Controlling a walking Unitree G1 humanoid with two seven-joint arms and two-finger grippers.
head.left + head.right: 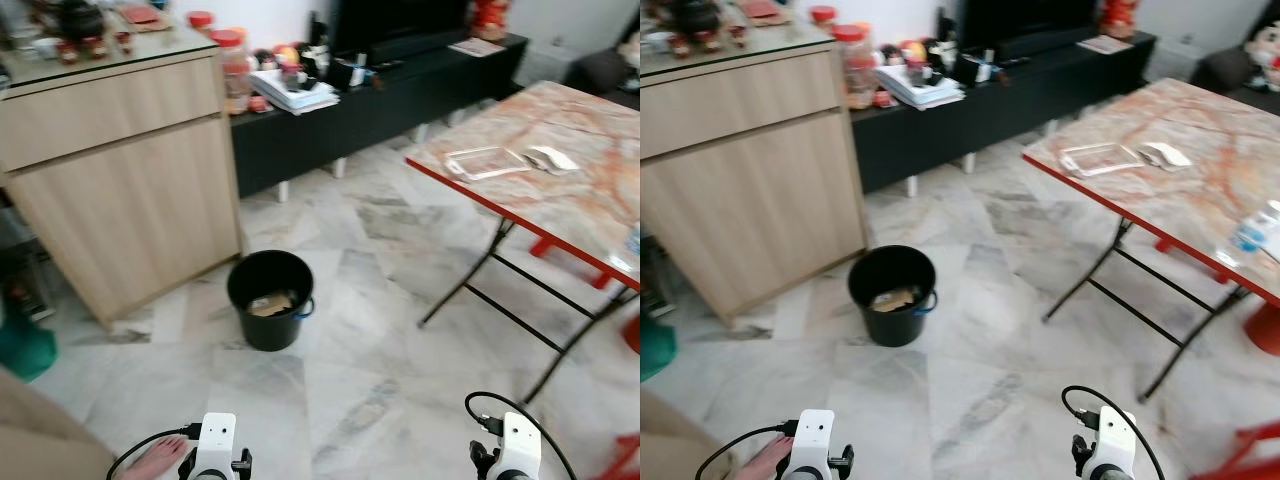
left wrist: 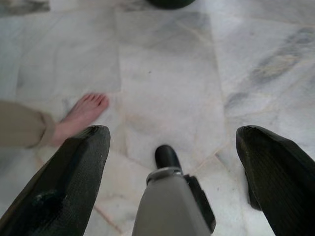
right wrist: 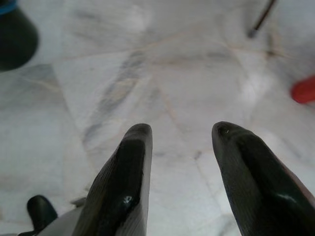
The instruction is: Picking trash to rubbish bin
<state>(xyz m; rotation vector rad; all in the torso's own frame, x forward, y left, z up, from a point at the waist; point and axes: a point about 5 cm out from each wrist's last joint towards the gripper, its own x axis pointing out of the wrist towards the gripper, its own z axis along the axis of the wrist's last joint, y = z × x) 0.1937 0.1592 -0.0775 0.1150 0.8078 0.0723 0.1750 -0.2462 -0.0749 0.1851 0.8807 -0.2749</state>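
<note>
Both grippers, left (image 2: 172, 147) spread wide and right (image 3: 182, 162) parted narrower, hung over marble floor (image 1: 380, 330), black bin (image 1: 269, 299) at frame centre holding trash (image 1: 270, 303).

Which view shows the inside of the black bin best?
The left eye view: the black bin stands near centre, brown trash visible inside. The right eye view shows it similarly. Both wrist views catch just a dark edge of it.

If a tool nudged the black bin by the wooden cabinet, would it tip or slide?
The black bin would probably slide: the marble floor looks smooth. It seems squat and wide, so tipping is unlikely. It holds little trash, so it is likely light.
</note>
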